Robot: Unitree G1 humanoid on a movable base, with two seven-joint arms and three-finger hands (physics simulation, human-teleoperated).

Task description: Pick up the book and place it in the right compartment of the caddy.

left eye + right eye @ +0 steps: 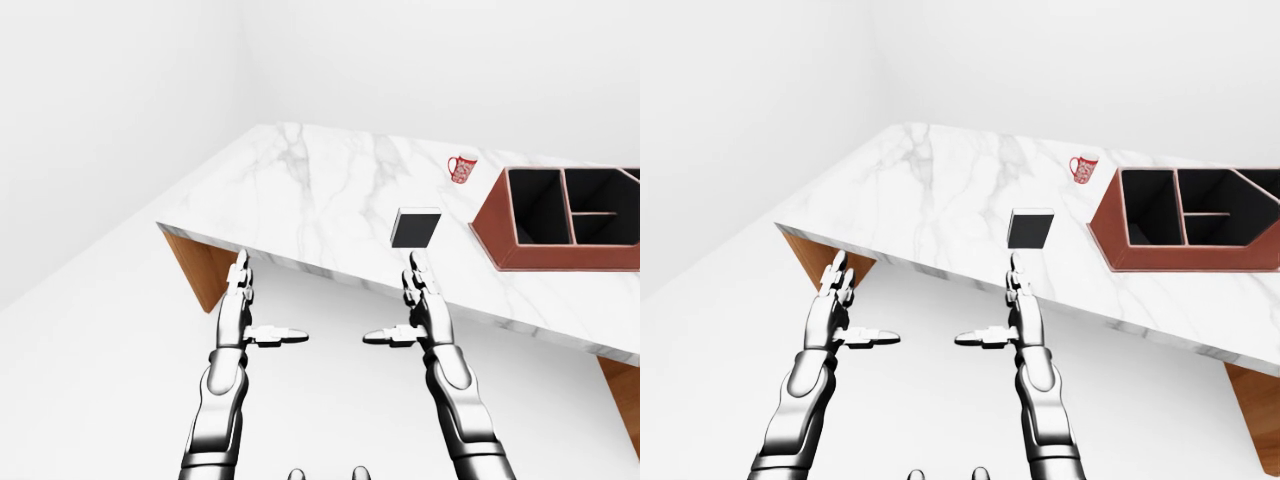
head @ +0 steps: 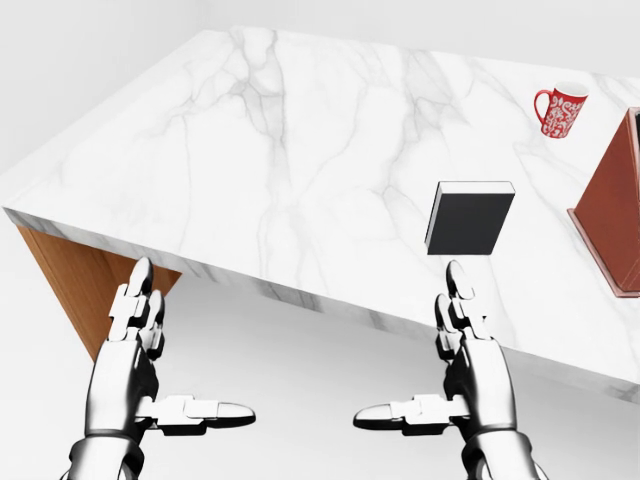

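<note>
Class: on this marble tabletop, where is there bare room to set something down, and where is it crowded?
Free: the wide marble stretch of the table left of the book in the head view. Crowded: the right side, where book, red mug and caddy cluster.

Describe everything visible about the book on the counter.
The book is a thick black hardcover with a white page edge along its top side in the head view. It stands upright and closed on the white marble counter, slightly skewed, left of the brown caddy and below the red mug. Nothing touches it; both hands hang short of the counter.
</note>
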